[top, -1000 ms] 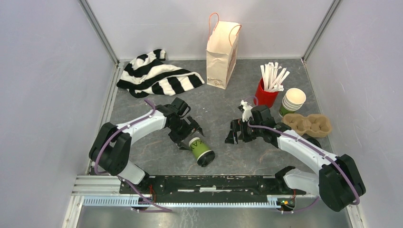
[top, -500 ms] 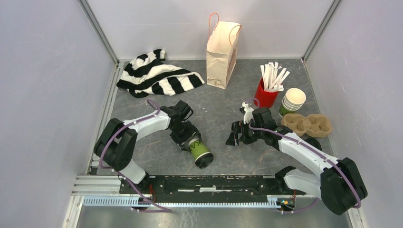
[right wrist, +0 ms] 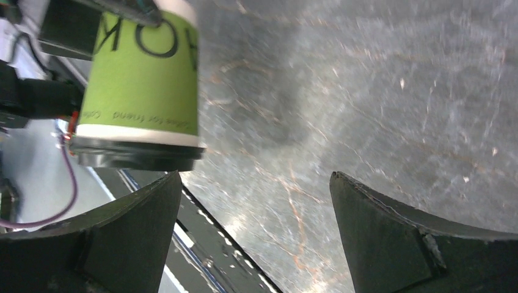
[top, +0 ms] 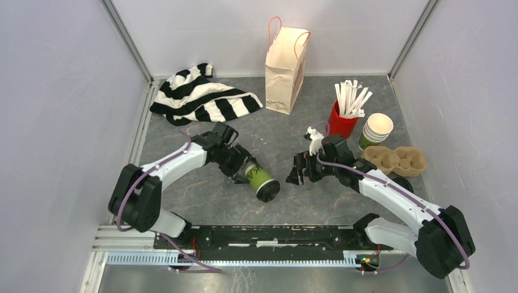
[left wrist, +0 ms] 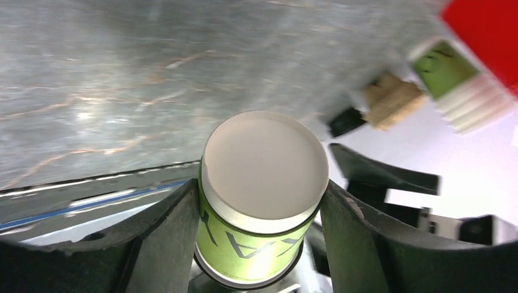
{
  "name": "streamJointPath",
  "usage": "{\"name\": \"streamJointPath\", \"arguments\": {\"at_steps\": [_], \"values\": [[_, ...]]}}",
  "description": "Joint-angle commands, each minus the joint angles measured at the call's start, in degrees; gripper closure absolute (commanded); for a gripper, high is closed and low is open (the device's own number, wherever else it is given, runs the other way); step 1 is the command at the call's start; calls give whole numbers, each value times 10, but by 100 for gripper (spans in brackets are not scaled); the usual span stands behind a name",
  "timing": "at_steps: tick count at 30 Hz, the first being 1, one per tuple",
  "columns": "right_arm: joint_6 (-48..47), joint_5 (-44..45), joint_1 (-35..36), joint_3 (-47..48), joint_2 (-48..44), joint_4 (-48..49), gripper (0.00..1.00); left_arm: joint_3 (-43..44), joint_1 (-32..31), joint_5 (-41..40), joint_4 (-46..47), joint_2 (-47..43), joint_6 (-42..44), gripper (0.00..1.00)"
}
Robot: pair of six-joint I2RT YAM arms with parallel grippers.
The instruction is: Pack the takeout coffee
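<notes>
Coffee cup [top: 261,181] sits clamped in left claw [left wrist: 261,189]; right claw [right wrist: 255,183] gapes apart.

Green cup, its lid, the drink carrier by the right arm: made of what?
Green cup: looks like paper, with a matte printed wall and a plain white recessed base in the left wrist view. Lid: probably plastic, black with a slight sheen. Drink carrier: likely moulded pulp, dull brown with soft rounded wells.
</notes>
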Motion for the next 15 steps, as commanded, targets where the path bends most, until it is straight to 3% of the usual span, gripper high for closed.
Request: {"name": "streamJointPath", "arguments": {"at_steps": [1, 7, 15], "values": [[60, -8, 9, 57, -49, 63, 2, -33, 32, 104, 159, -54, -148, 43], [79, 2, 20, 106, -69, 85, 2, -67, 37, 127, 310, -71, -279, 46], [81, 103, 56, 145, -66, 38, 2, -76, 38, 118, 356, -75, -325, 48]]}}
